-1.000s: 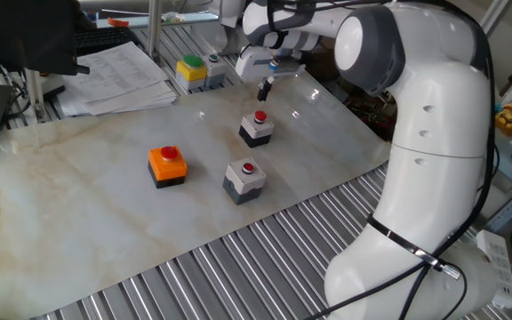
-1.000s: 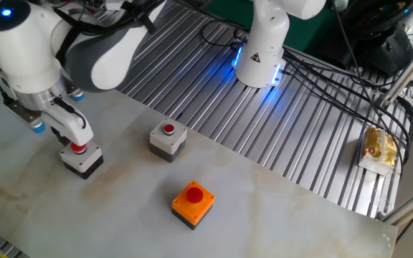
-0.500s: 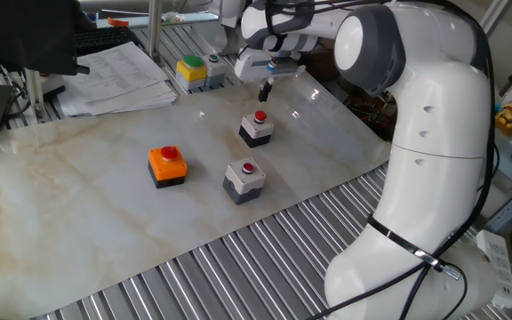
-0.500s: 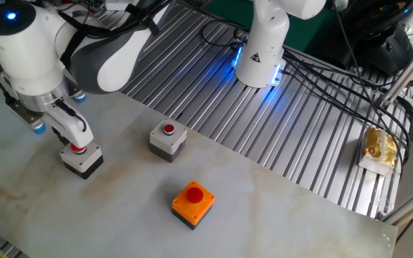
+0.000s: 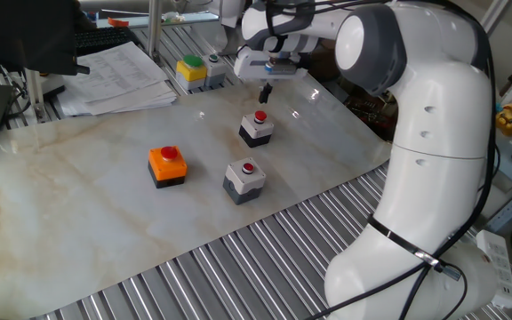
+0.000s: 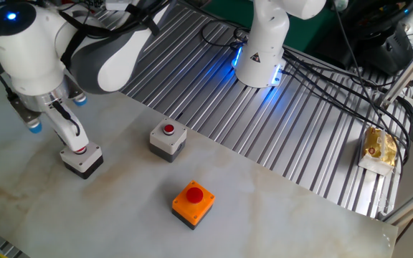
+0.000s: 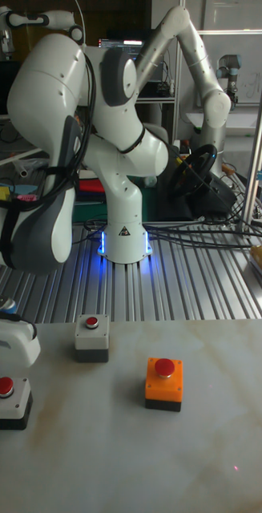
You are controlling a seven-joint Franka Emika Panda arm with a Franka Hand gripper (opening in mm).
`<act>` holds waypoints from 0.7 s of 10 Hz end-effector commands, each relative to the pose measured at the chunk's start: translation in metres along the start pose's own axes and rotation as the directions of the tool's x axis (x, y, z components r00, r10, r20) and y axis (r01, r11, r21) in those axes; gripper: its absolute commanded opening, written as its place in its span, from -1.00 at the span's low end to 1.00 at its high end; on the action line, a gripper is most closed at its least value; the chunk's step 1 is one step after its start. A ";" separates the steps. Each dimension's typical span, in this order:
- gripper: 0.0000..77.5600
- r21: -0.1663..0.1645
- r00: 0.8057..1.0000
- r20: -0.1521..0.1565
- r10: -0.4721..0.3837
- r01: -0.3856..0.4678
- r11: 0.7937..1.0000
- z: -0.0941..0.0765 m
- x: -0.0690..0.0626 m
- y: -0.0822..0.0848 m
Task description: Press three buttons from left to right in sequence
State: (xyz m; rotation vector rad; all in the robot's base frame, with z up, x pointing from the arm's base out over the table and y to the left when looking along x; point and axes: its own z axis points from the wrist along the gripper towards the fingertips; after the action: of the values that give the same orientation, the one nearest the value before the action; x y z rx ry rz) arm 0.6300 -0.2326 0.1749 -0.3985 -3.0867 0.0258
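Three button boxes stand on the marble board. The orange one (image 5: 167, 165) (image 6: 193, 203) (image 7: 163, 383) is at the left in one fixed view, the grey one (image 5: 244, 179) (image 6: 168, 139) (image 7: 91, 337) is in the middle, and the white-topped one on a black base (image 5: 257, 128) (image 6: 82, 159) (image 7: 6, 401) is furthest right. My gripper (image 5: 264, 92) (image 6: 76, 143) hangs straight over the white-topped box, a little above its red button. Its fingertips show as one joined dark tip, shut on nothing. In the tall fixed view the gripper body and part of its dark fingers show at the left edge.
A yellow box with a green button (image 5: 191, 71) and a stack of papers (image 5: 118, 76) lie at the back of the board. Ribbed metal table (image 5: 238, 267) surrounds the board. My large white arm (image 5: 434, 133) stands at the right, and a second robot's base (image 6: 260, 61) is behind.
The gripper has shifted slightly sideways above the red button of the white-topped box. The three boxes have not moved.
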 end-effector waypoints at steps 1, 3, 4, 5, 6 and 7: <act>-1.00 -0.015 0.998 0.009 -0.064 0.064 0.998 0.004 0.011 -0.002; -1.00 -0.015 0.997 0.013 -0.071 0.071 0.997 0.005 0.012 -0.002; -1.00 -0.015 0.997 0.013 -0.073 0.073 0.997 0.005 0.012 -0.002; -1.00 -0.015 0.997 0.013 -0.073 0.073 0.997 0.005 0.012 -0.002; -1.00 -0.016 0.997 0.012 -0.072 0.072 0.997 0.006 0.012 -0.002; -1.00 -0.016 0.997 0.013 -0.072 0.072 0.997 0.007 0.012 -0.001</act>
State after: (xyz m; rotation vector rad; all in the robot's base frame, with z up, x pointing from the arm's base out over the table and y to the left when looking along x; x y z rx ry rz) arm 0.6170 -0.2307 0.1683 -0.2854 -3.1090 0.0006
